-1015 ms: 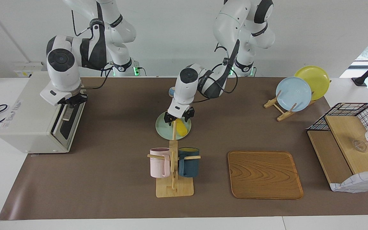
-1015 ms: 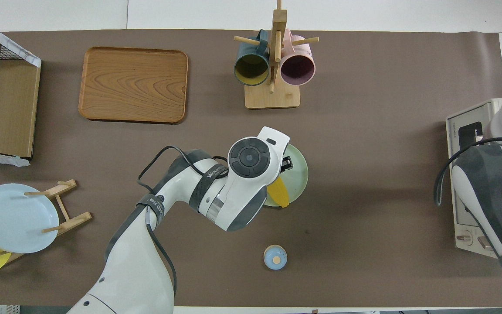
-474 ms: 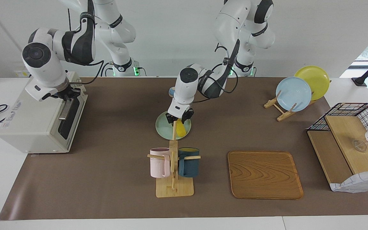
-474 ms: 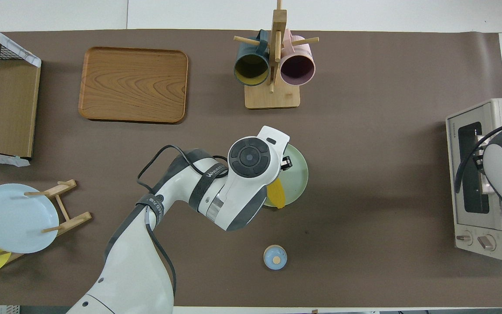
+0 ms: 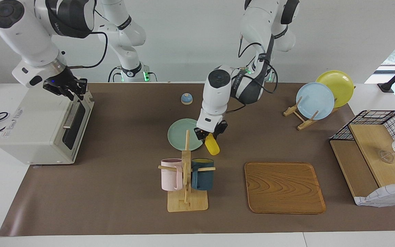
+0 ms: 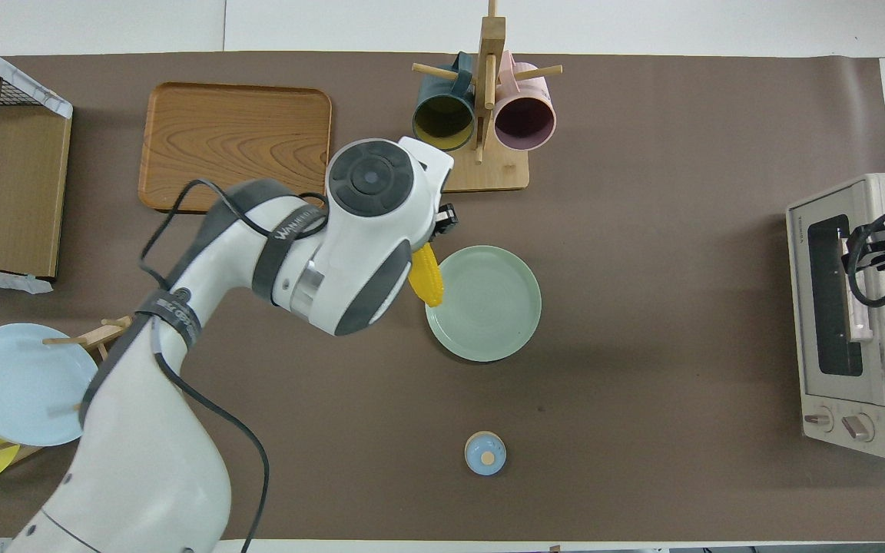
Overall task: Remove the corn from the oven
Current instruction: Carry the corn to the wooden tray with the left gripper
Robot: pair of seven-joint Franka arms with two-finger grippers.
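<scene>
The left pincer (image 5: 210,136) grips the bright yellow tapered corn cob (image 5: 212,144) above the brown worktop (image 5: 115,192), beside the pale green round plate (image 5: 178,137); the cream-white boxy toaster oven (image 5: 39,127) stands shut. The right pincer (image 5: 68,86) hovers over the oven, fingers parted. Removal looks done; next, set the corn down

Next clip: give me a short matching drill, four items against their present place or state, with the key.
Items:
1. corn
2. oven
3. pink mug
4. green plate

Places or states:
A. hangs on the wooden mug stand
B. bare, lying flat on the mat
C. gripped by the left gripper, off the table
D. door closed, right gripper above it

Pairs: 1-C, 2-D, 3-A, 4-B
</scene>
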